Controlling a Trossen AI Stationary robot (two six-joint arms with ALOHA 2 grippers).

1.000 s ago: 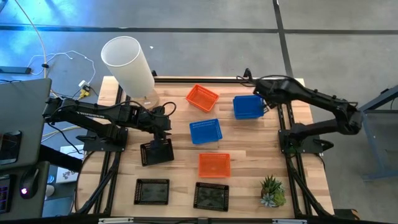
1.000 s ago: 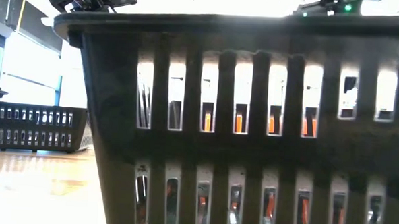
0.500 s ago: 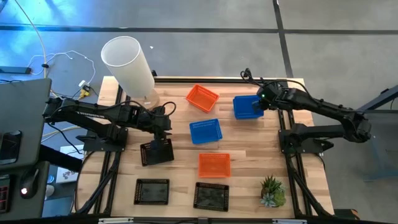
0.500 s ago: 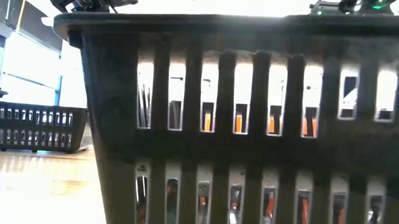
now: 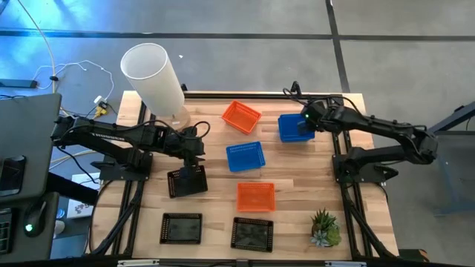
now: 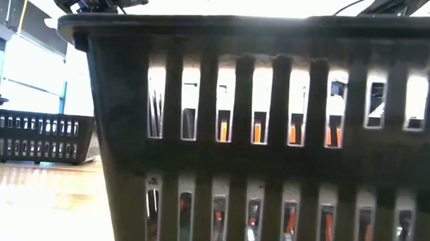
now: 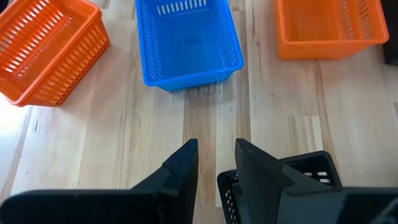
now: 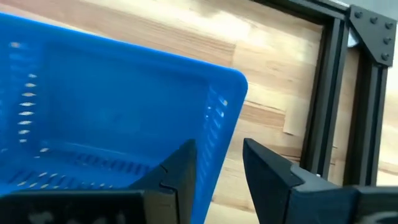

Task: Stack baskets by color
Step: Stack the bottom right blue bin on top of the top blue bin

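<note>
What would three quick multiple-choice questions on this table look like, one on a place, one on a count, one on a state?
1. Where is the right gripper?
A. parked off the table
B. at the back blue basket
C. at a black one

2. How many black baskets show from above?
A. one
B. three
C. five

3. How does the middle blue basket lie?
A. upside down
B. upright and empty
C. nested in an orange one

Answers: B, the high view shows it at that basket's edge; B, the high view shows three; B, the left wrist view looks into its bare inside.
</note>
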